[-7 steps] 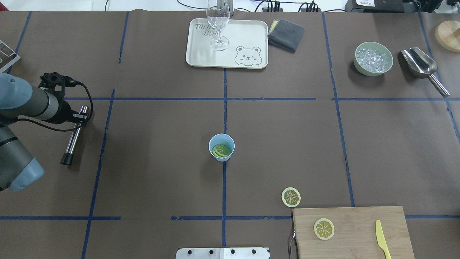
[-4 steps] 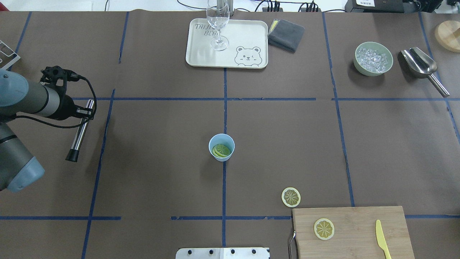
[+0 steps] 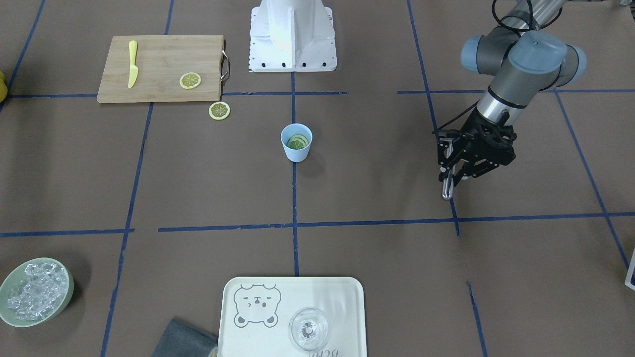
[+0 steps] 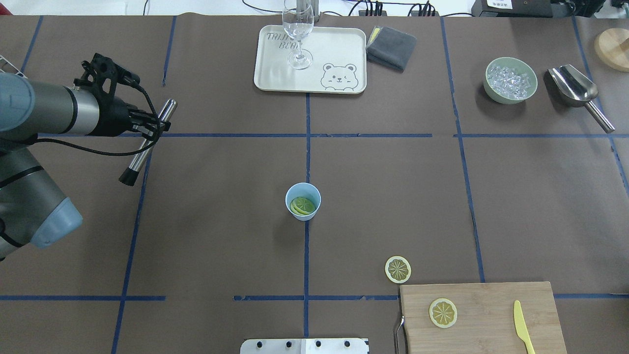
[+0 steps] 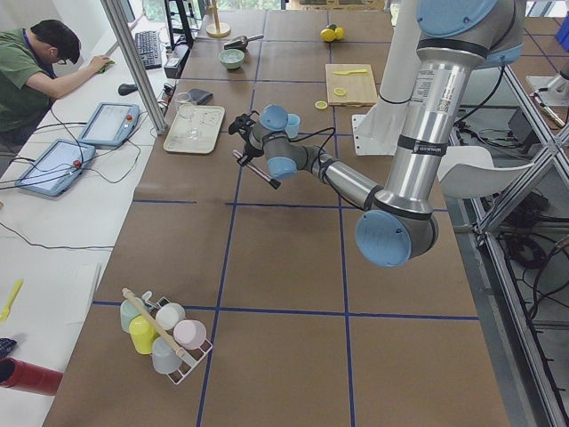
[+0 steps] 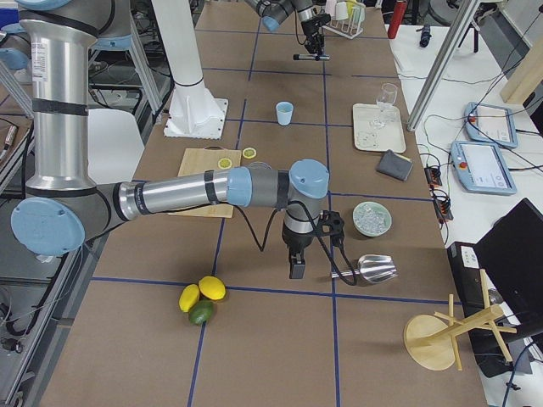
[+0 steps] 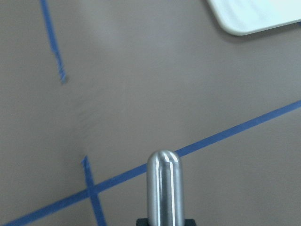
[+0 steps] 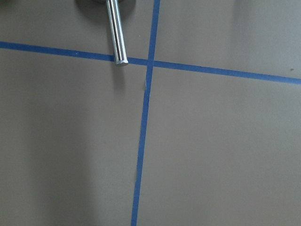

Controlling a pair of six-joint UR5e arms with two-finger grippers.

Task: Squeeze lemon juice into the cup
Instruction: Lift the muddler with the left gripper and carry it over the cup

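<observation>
The left gripper [image 4: 150, 129] is clamped near one end of a metal rod [image 4: 146, 142], out at ten o'clock from the cup [image 4: 304, 190]. I'd guess the rod is the pressing tool, gripped near one end so the other end can reach inside. The lemon slices [image 4: 302, 205] lie in the cup, mid-tabletop [image 4: 221, 246], ready for mashing. A spare slice [image 4: 398, 269] lies at five o'clock, another slice [image 4: 443, 312] on the cutting board [image 4: 491, 319]. The right gripper [image 6: 296, 271] hangs near the scoop [image 6: 373, 270]; I cannot tell whether its fingers are apart or together.
</observation>
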